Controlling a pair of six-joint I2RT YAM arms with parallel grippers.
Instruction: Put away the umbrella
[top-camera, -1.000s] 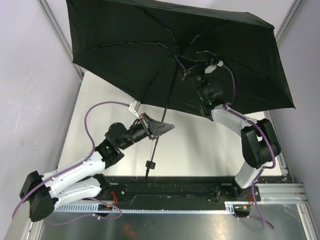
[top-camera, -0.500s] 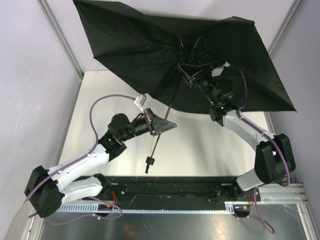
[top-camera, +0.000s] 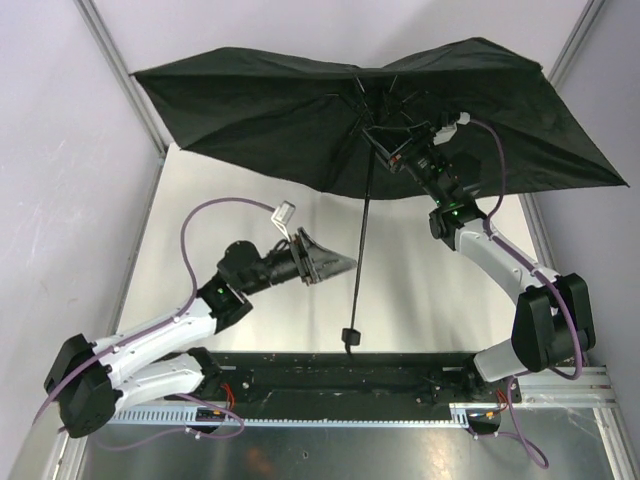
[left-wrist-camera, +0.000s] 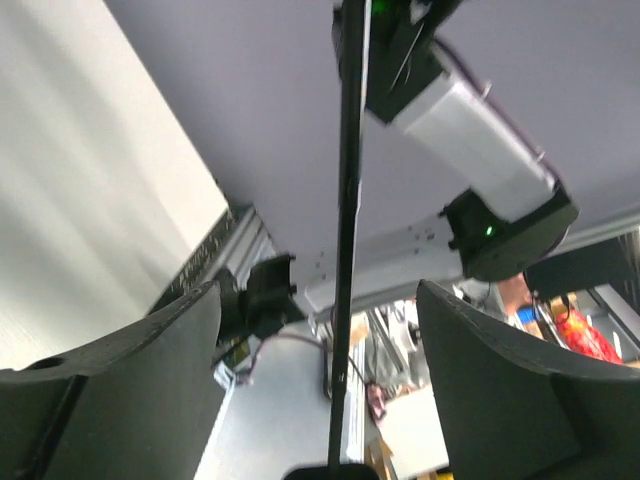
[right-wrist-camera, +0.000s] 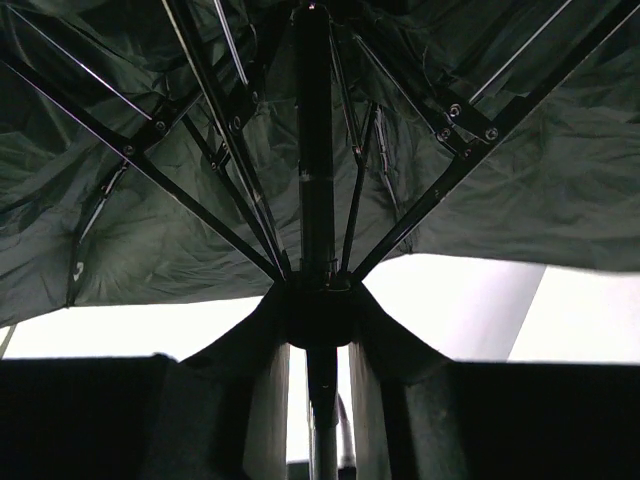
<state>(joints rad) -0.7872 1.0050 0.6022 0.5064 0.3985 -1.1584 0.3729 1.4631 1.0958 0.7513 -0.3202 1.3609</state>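
Observation:
The black umbrella (top-camera: 280, 110) hangs open above the far half of the table, its canopy spread almost wall to wall. Its thin shaft (top-camera: 362, 250) runs down to the small handle (top-camera: 349, 338) near the front rail. My right gripper (top-camera: 392, 150) is shut on the umbrella just under the hub; in the right wrist view its fingers (right-wrist-camera: 385, 340) clamp the runner (right-wrist-camera: 320, 315) where the ribs meet. My left gripper (top-camera: 345, 264) stands open beside the shaft. The left wrist view shows the shaft (left-wrist-camera: 346, 250) passing between its wide-apart fingers (left-wrist-camera: 520, 390) without touching.
Grey walls and metal corner posts (top-camera: 125, 80) close in the white table (top-camera: 250, 200) on both sides. A black rail (top-camera: 350, 372) runs along the near edge at the arm bases. The right arm (left-wrist-camera: 470, 120) shows behind the shaft in the left wrist view.
My left gripper has opened and let go of the shaft. The shaft and handle have swung right, and the canopy has tipped closer to level while the right gripper keeps its hold.

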